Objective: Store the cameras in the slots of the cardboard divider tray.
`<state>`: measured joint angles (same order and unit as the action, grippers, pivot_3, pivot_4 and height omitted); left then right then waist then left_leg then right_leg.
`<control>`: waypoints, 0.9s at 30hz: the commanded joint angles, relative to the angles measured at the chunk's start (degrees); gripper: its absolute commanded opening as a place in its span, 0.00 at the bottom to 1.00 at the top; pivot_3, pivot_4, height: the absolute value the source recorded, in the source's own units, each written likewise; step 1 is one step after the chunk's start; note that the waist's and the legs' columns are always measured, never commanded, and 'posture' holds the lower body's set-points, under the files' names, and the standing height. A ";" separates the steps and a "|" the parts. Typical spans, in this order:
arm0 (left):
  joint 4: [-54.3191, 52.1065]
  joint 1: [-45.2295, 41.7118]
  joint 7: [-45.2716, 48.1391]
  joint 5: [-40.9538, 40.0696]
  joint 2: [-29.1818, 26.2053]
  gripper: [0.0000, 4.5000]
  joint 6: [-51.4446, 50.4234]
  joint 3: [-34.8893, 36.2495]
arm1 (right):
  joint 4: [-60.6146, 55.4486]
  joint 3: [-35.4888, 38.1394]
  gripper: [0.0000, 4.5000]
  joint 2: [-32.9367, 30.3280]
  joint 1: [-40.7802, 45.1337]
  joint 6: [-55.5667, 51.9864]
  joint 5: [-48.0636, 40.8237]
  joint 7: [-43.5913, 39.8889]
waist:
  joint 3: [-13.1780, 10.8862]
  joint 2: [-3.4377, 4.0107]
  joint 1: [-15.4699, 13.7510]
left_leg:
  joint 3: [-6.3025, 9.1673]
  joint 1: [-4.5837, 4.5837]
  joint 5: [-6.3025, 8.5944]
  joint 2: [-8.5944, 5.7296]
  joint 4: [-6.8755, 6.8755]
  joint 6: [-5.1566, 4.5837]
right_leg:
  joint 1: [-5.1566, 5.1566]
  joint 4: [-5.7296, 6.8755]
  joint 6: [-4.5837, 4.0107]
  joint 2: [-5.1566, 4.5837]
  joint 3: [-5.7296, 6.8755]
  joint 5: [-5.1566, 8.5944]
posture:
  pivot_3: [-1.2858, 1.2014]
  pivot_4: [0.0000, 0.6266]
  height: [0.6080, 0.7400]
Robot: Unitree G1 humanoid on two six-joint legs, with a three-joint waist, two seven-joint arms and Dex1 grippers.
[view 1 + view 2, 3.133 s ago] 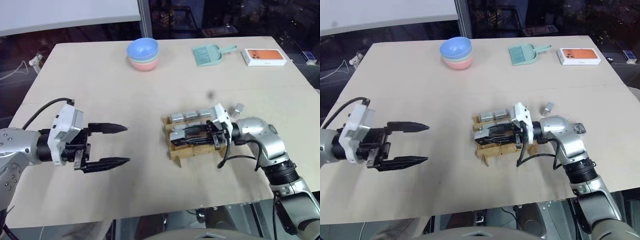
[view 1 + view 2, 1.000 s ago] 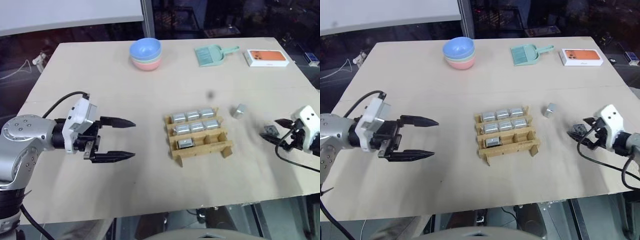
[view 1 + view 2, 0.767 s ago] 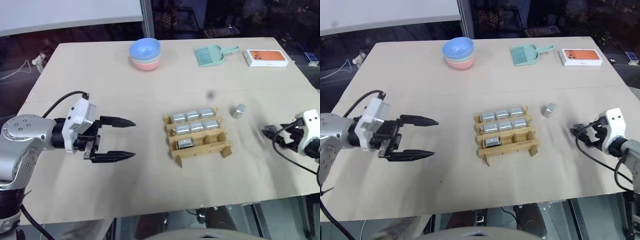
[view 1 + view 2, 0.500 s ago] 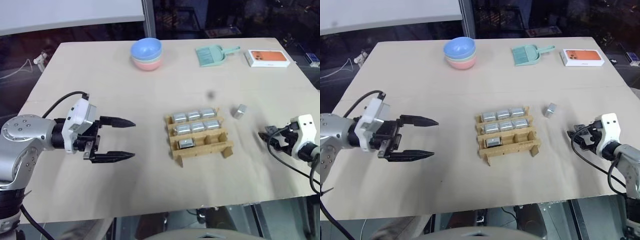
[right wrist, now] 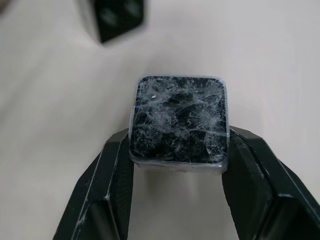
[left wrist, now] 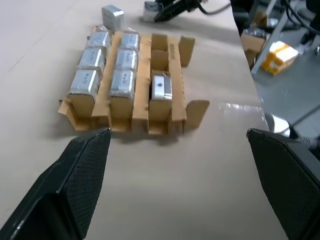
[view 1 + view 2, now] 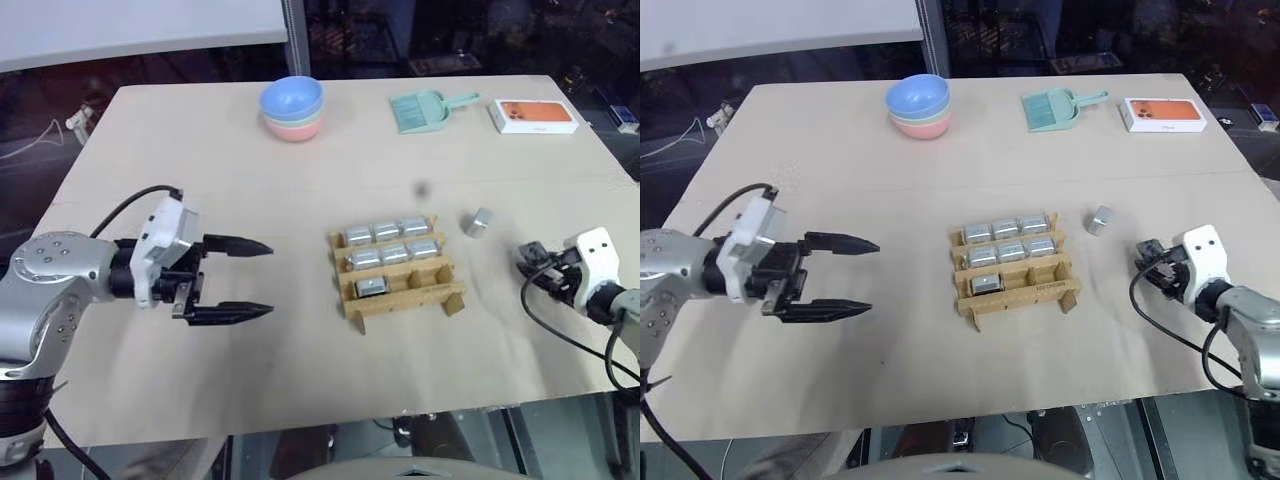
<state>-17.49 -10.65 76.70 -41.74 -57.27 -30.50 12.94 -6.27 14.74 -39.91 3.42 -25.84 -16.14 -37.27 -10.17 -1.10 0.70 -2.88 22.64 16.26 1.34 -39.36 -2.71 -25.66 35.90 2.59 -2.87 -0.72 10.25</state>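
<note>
The cardboard divider tray (image 7: 412, 296) sits mid-table; its two far rows each hold three silver cameras (image 7: 386, 232), and the near row holds one at its left end. One loose camera (image 7: 480, 221) lies to the tray's right. Further right, low over the table, my right gripper (image 7: 530, 262) is shut on another camera (image 5: 178, 117), its fingers (image 5: 117, 165) pressing both sides of the dark cracked face. My left gripper (image 7: 268, 279) hovers left of the tray, open and empty, pointing toward it.
Stacked pastel bowls (image 7: 293, 108), a teal dustpan (image 7: 425, 108) and a white-and-orange phone box (image 7: 533, 114) line the far side. The table's right edge runs close to my right arm. Bare tabletop lies between my left gripper and the tray.
My right gripper left the tray, went out to the right side of the table, then shifted slightly left and closed on a camera lying there. The left gripper stayed put.
</note>
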 commanded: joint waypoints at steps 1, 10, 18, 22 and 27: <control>-2.55 -2.24 -6.11 -2.55 2.82 1.00 -4.47 -1.09 | -3.22 -0.84 0.43 -1.21 3.08 14.43 3.63 -1.67 | 0.00 0.00 0.01 | 0.02 0.00 0.00 0.00 0.00 0.00 | 0.00 0.00 0.00 0.00 -0.02 -0.01 | 0.52 0.24 1.00; -1.41 -13.29 -27.94 -0.58 21.27 1.00 -12.81 -10.74 | -3.77 -12.90 0.43 0.72 12.02 45.05 15.83 -4.07 | 0.06 -0.14 -0.19 | 0.14 0.01 -0.01 -0.03 -0.09 0.01 | 0.06 0.04 0.00 0.00 0.01 -0.06 | 0.52 0.24 1.00; 4.35 -22.07 -34.38 -0.84 32.76 1.00 -18.50 -15.51 | -1.36 -23.56 0.43 4.72 14.78 56.61 23.76 -3.46 | 0.06 -0.14 -0.08 | 0.16 0.02 -0.13 -0.06 -0.14 0.22 | 0.06 0.04 -0.01 -0.01 -0.06 -0.07 | 0.52 0.24 1.00; 5.38 -23.00 -33.16 -0.63 32.79 1.00 -20.55 -17.43 | 0.35 -24.33 0.43 5.22 16.23 59.20 26.24 -1.79 | 0.06 -0.14 0.07 | 0.16 -0.02 -0.13 -0.05 -0.14 0.21 | 0.06 0.07 -0.02 0.00 -0.08 -0.07 | 0.52 0.24 1.00; 5.00 -22.68 -31.29 -0.98 32.31 1.00 -21.31 -18.27 | 2.15 -24.44 0.43 5.10 17.26 60.98 27.99 -0.35 | 0.06 -0.14 0.01 | 0.18 -0.03 -0.14 -0.05 -0.14 0.23 | 0.05 0.09 -0.02 0.00 -0.07 -0.07 | 0.52 0.24 1.00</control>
<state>-10.77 -32.75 44.38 -42.27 -24.81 -52.05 -5.15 -3.44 -10.35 -34.58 19.90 33.48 11.88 -38.79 -10.11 -1.24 0.71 -2.71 22.62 16.12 1.29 -39.50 -2.48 -25.60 35.99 2.58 -2.88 -0.79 10.18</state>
